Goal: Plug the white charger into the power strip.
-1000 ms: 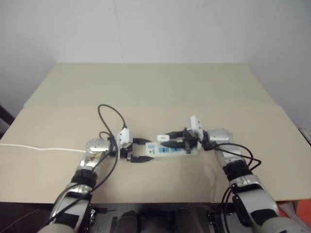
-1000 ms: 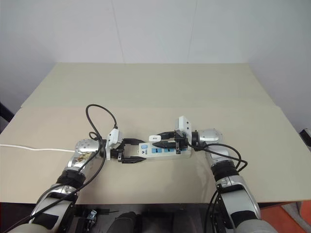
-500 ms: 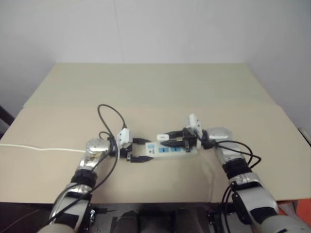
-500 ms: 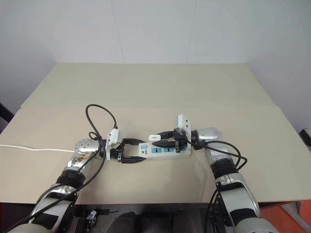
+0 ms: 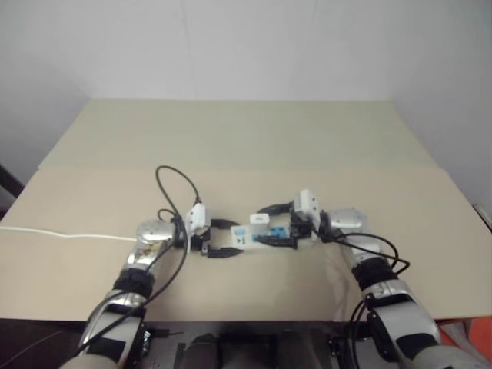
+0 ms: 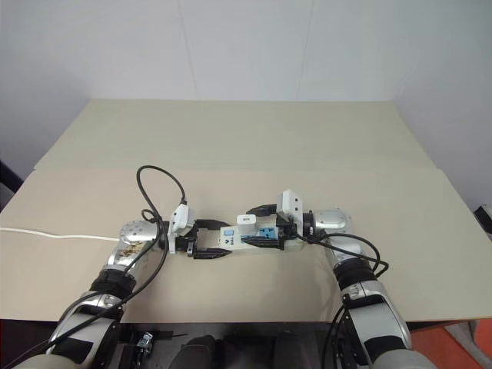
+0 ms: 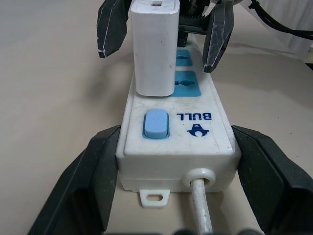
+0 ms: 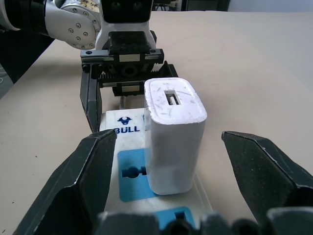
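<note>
Head views: power strip [image 6: 247, 239] lies at six o'clock on the counter [image 6: 246, 146], white charger [image 6: 247, 221] standing plugged into it. Left wrist view: left gripper [image 7: 171, 161] jaws clamp the strip's switch end on both sides. Right wrist view: right gripper [image 8: 188, 171] jaws stand wide apart, clear of the charger at three and nine o'clock.

Charger [image 8: 175, 134]: white plastic, smooth, semi-gloss, faint scuffs on top face. Strip [image 7: 177, 134]: white plastic, slightly grubby, blue matt socket faces, blue switch; cord smooth white. Gripper fingers [image 8: 93, 171]: black, matt, hard plastic look. Table [image 5: 231, 138]: beige, matt, even surface. Left wrist housing [image 8: 73, 22]: brushed metal, bolted.
</note>
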You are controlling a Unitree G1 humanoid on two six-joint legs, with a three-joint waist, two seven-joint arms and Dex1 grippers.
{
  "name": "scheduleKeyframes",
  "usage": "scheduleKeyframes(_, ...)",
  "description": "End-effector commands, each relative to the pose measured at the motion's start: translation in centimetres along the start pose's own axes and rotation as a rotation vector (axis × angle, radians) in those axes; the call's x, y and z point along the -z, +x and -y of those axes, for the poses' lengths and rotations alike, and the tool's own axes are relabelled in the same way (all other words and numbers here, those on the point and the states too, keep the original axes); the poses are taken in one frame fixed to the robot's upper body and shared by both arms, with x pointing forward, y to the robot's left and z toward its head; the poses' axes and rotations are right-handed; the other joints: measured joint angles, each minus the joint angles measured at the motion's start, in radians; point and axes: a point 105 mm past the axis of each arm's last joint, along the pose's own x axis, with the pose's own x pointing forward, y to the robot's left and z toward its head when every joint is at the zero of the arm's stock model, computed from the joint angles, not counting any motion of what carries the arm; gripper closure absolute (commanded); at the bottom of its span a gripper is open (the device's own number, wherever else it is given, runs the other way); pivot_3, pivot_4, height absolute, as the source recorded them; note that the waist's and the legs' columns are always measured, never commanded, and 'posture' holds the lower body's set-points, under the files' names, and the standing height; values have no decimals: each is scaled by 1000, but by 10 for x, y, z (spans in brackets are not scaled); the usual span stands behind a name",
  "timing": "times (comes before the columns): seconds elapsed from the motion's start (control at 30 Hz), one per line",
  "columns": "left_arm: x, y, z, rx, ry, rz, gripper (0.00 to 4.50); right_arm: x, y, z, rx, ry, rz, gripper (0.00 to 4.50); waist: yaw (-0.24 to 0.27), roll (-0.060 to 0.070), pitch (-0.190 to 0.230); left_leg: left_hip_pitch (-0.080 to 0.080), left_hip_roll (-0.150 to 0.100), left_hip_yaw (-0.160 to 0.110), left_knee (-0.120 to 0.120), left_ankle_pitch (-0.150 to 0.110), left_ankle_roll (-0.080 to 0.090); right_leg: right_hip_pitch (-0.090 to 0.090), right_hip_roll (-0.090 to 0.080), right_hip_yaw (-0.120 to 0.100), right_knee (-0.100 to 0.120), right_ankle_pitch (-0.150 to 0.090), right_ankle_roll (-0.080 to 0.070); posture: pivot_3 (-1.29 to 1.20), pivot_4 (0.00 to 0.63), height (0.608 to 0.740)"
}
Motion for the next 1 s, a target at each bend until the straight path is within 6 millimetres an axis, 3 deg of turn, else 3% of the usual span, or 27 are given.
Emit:
scheduleKeyframes(0.03, -13, 3, 1, 54, 28, 38, 27, 21, -8, -7, 12, 61, -60, 310, 0, 0, 0, 0, 0, 0, 0, 0, 0, 0, 0, 0, 0, 0, 0, 0, 150, 740)
scheduleKeyframes(0.2, -35, -8, -8, -43, 92, 131, 27, 5, -20, -5, 28, 17, -25, 310, 6, 0, 0, -1, 0, 0, 0, 0, 0, 0, 0, 0, 0, 0, 0, 0, 150, 740)
scheduleKeyframes(0.4, -60, -55, 9, -32, 57, 159, 27, -30, -56, -7, 67, -98, -11, 310, 4, 4, 6, -5, 1, -1, -1, -1, 2, -3, -2, 0, -4, 0, 0, 0, 150, 740)
scheduleKeyframes(0.53, -57, -90, 12, -101, 55, 76, 27, -33, -88, -10, 107, -112, -117, 310, 3, 5, 13, -6, 0, 0, -1, -1, 2, -5, -4, 0, -4, 0, 0, 0, 150, 740)
scheduleKeyframes(0.63, -50, -104, 13, -137, 38, 37, 27, -31, -106, -13, 124, -93, -167, 310, 7, 5, 17, -6, 0, 0, -1, -1, 2, -5, -3, 0, -4, 0, 0, 0, 150, 740)
scheduleKeyframes(1.0, -44, -107, 14, -155, 33, 24, 27, -35, -129, -19, 184, -80, -211, 310, 6, 4, 22, -6, 0, 1, -1, -1, 2, -4, -3, -1, -5, 0, 0, 0, 150, 740)
